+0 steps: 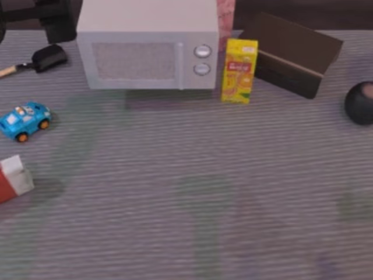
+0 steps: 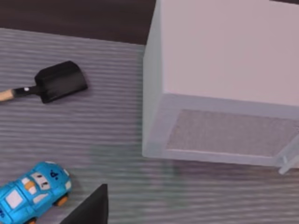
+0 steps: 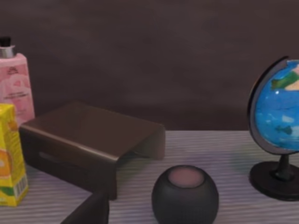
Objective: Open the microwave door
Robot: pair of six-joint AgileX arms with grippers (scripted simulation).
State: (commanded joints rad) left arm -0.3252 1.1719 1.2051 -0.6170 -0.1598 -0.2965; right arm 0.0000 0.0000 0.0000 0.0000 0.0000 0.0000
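Observation:
The light-grey microwave (image 1: 148, 44) stands at the back of the table, left of centre. Its door (image 1: 134, 61), with a speckled mesh window, lies flush with the front, a slim vertical handle (image 1: 180, 64) at its right edge. Two round silver knobs (image 1: 202, 51) sit on the panel beside it. The left wrist view looks down on the microwave (image 2: 224, 51), its door (image 2: 229, 133) and handle (image 2: 289, 158) from the front left. Only a dark tip of my left gripper (image 2: 91, 210) shows, apart from the oven. A dark tip of my right gripper (image 3: 91, 210) shows, far from the microwave. My left gripper appears at the top left corner of the top view.
A yellow juice carton (image 1: 239, 70) stands against the microwave's right side, with a pink bottle (image 1: 225, 14) behind. Right of it are a brown cardboard box (image 1: 294, 52), a dark round speaker (image 1: 360, 102) and a globe (image 3: 280, 121). On the left: black shovel (image 1: 46, 58), blue toy car (image 1: 24, 121), red-white carton (image 1: 13, 178).

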